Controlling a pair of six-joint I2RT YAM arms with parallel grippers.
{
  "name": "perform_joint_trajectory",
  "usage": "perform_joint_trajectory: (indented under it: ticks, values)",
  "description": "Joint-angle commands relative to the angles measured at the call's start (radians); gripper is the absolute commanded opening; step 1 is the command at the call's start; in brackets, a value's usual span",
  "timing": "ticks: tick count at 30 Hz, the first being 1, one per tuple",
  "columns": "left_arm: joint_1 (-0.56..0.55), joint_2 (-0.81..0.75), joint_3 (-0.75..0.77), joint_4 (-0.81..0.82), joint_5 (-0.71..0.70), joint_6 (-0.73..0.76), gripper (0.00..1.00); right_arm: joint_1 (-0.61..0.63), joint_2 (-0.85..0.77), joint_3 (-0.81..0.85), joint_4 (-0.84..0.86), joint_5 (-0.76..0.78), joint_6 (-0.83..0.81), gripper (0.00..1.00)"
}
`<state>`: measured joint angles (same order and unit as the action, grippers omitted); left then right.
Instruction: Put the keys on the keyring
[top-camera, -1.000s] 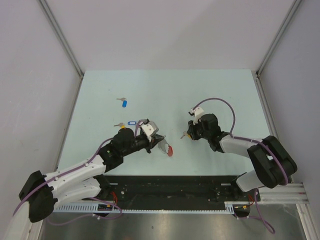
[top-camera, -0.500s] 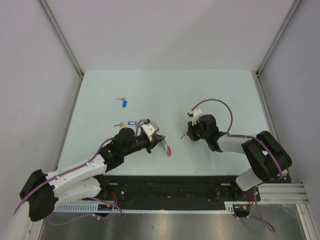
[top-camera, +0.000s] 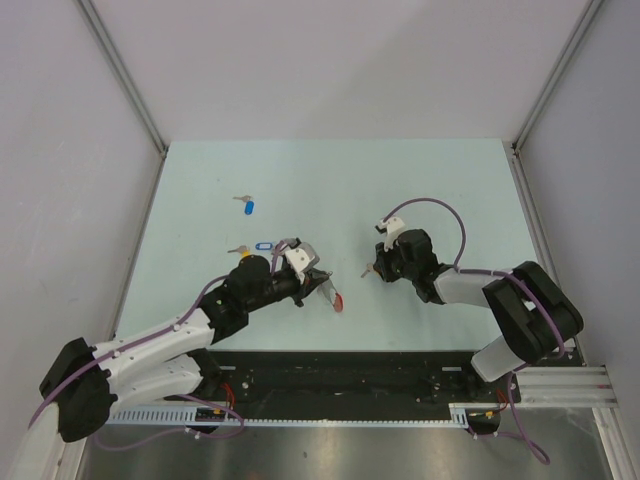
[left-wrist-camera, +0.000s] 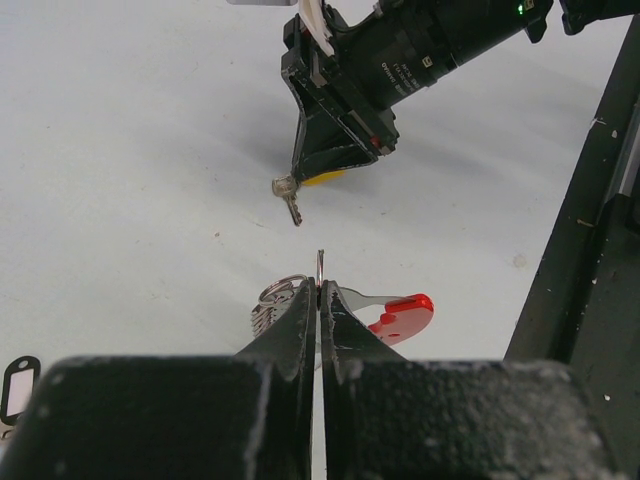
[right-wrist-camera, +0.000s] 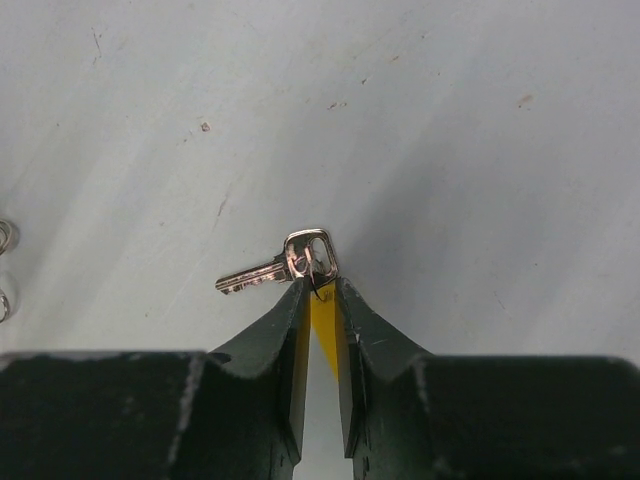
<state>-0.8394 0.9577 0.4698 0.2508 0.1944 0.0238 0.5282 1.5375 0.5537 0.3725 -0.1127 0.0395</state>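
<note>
I count three keys and one keyring. My right hand (right-wrist-camera: 320, 288) is closing on the yellow tag of the yellow-tagged key (right-wrist-camera: 284, 263). Its small silver blade pokes out sideways past the fingertips, just above the desk (top-camera: 440, 180). The other two keys lie flat on the desk's left half. The blue-tagged key (top-camera: 248, 206) is further out. The blue-rimmed key (top-camera: 258, 244) is just beside my left arm, and its tag has a pale insert.

My left hand (left-wrist-camera: 320, 288) has its jaws pressed together on a thin metal ring of the keyring (left-wrist-camera: 402, 314), holding it edge-on. That keyring shows a red plastic tab to one side and a small stack of grey metal loops to the other. It hangs well above the desk, between the two arms. The two hands face each other, near but apart.
</note>
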Motion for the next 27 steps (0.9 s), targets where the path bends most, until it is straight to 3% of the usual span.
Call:
perform_joint_trajectory:
  ticks: [1,9,14,17,23,27]
  values:
    - [-0.001,-0.007,0.007,0.057,0.019,-0.018,0.00,0.004,0.022,0.000,0.019,0.008,0.017,0.19]
    - [-0.001,-0.011,0.003,0.059,0.016,-0.019,0.00,0.004,0.030,0.000,0.011,0.019,0.026,0.14]
    - [-0.001,-0.016,-0.005,0.070,0.020,-0.018,0.00,0.006,0.004,0.000,0.009,0.004,0.017,0.01]
    - [-0.001,-0.022,-0.023,0.096,0.048,-0.013,0.00,0.010,-0.054,0.005,-0.009,-0.010,0.000,0.00]
    - [0.000,-0.039,-0.098,0.205,0.097,0.033,0.00,0.029,-0.157,0.057,-0.158,-0.094,-0.033,0.00]
    - [0.003,-0.036,-0.152,0.304,0.128,0.064,0.01,0.081,-0.240,0.126,-0.350,-0.108,-0.093,0.00]
